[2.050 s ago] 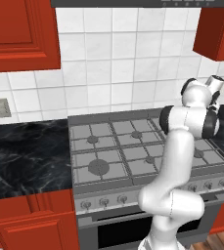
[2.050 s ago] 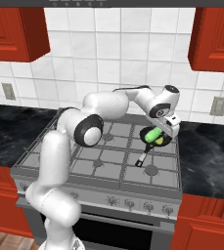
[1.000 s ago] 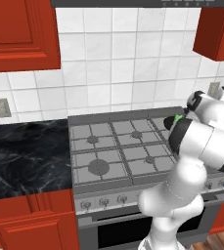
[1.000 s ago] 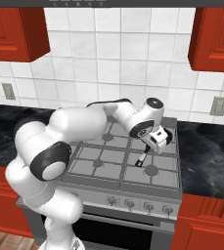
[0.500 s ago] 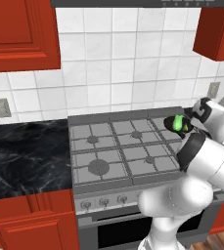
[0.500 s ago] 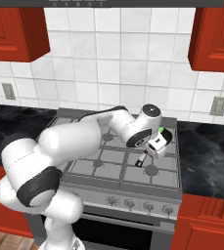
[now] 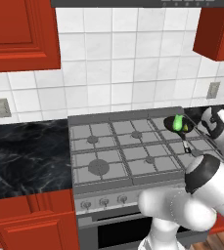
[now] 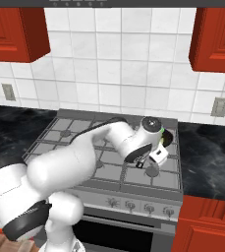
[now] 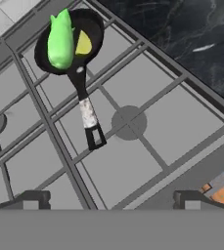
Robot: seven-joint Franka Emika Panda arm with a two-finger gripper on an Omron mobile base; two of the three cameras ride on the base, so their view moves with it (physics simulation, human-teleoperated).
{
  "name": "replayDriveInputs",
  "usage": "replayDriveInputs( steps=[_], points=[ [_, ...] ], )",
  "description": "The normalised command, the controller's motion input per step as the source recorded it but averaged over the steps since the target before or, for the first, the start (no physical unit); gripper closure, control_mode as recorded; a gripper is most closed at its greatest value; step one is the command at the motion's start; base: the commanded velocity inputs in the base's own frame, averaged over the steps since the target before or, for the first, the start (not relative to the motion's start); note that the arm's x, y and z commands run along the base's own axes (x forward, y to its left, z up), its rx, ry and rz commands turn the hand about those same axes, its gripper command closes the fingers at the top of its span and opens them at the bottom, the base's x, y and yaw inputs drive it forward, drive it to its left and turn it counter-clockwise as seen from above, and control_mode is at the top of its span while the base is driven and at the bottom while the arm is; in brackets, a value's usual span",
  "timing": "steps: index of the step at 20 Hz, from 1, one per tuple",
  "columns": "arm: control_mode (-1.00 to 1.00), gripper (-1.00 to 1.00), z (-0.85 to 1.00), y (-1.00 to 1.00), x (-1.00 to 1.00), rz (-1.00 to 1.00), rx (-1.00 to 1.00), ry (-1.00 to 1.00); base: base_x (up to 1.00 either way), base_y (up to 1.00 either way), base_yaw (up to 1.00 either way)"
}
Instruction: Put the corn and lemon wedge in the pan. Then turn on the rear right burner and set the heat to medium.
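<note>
- left base view: the pan [image 7: 178, 125] sat on the far right of the stove [image 7: 99, 146], over the grate at the back. the corn [image 7: 177, 122] lay inside it with the lemon wedge [image 7: 185, 128] just beside it on the right. the pan's handle ran toward the near edge. the white arm [image 7: 201, 190] bulked up at the near right.
- right base view: the arm [image 8: 74, 162] reached across the stove [image 8: 70, 135] to its right side, and the hand covered most of the pan [image 8: 167, 136], of which a dark rim showed at the far right.
- hand view: the gripper [image 9: 111, 201] hung over the near right burner [image 9: 128, 122], fingers [image 9: 33, 199] spread wide and holding nothing. the pan [image 9: 91, 29] lay beyond, the corn [image 9: 60, 41] and lemon wedge [image 9: 83, 44] touching inside it, the handle's black tip pointing toward the gripper.
</note>
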Motion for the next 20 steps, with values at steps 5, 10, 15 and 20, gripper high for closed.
replayDriveInputs(
  steps=[5, 10, 15, 20],
  points=[
    [-1.00, -1.00, 0.00, -0.07, -0.43, 0.00, 0.00, -0.13, 0.00, 0.00, 0.00],
    [-1.00, -1.00, 0.00, -0.12, -0.37, 0.00, 0.00, -0.14, 0.00, 0.00, 0.00],
    [-1.00, -1.00, 0.00, -0.27, -0.41, 0.00, 0.00, -0.07, 0.00, 0.00, 0.00],
    [-1.00, -1.00, 0.00, -0.17, -0.41, 0.00, 0.00, -0.17, 0.00, 0.00, 0.00]
  ],
)
